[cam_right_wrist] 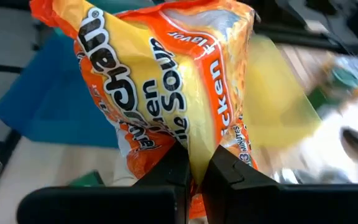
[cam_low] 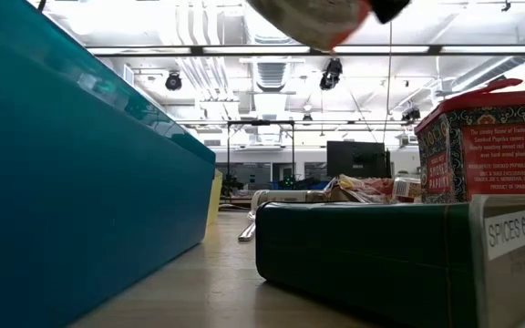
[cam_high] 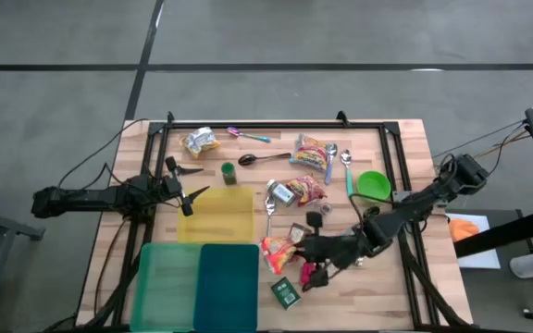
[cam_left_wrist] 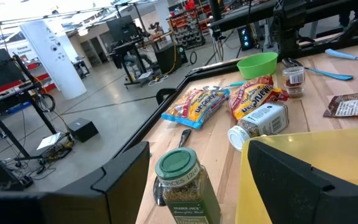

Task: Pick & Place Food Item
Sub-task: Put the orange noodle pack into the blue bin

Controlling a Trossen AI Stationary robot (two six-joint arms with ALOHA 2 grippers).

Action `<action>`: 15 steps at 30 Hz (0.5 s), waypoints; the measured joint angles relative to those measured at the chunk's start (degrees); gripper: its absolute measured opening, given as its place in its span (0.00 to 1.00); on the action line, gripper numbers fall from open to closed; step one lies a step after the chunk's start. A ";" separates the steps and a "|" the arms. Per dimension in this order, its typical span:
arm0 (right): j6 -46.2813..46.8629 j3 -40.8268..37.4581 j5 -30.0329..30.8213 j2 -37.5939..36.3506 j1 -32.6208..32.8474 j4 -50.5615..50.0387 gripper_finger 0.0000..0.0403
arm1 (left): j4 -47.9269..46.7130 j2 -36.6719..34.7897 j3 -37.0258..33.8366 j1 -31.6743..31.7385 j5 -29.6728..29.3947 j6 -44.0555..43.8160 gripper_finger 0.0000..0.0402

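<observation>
Just right of the teal bin, the right gripper is pinching an orange ramen packet above the table. Left of that bin's far end, the left gripper is waiting, fingers spread.

The ramen packet is held up just right of the teal bin, with the spice tin nearer the table's front edge.
</observation>
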 joint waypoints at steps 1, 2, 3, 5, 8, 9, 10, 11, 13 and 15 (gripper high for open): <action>-1.58 -0.64 -2.17 0.00 -0.84 2.26 0.04 | 0.00 0.00 0.00 0.01 -0.01 0.00 0.69; -3.08 -1.26 -4.37 0.00 -1.66 4.46 0.04 | 0.01 0.00 0.00 0.01 -0.02 0.00 0.69; -4.48 -1.87 -6.35 0.08 -2.51 6.70 0.04 | 0.01 0.00 0.00 0.01 -0.02 0.00 0.69; -6.63 -2.70 -9.23 0.64 -4.08 11.08 0.04 | 0.02 0.00 0.00 0.00 0.00 0.00 0.69; -8.81 -3.68 -11.51 2.22 -6.11 16.72 0.04 | 0.00 0.02 0.00 0.00 0.00 0.00 0.69; -9.60 -3.81 -12.47 2.85 -6.72 18.34 0.04 | 0.01 0.00 0.00 0.01 0.00 0.00 0.69; -10.53 -3.92 -13.64 3.60 -7.33 19.51 0.04 | 0.00 0.02 0.00 0.02 -0.02 0.00 0.69; -11.37 -3.93 -14.92 4.40 -7.89 20.81 0.04 | 0.02 0.02 0.00 0.00 0.00 0.00 0.69; -12.74 -3.42 -16.94 6.17 -8.73 22.37 0.04 | 0.02 0.01 0.00 0.01 -0.01 0.01 0.69; -13.58 -2.33 -17.15 8.10 -9.25 22.88 0.04 | 0.00 0.15 0.00 0.00 0.00 0.01 0.69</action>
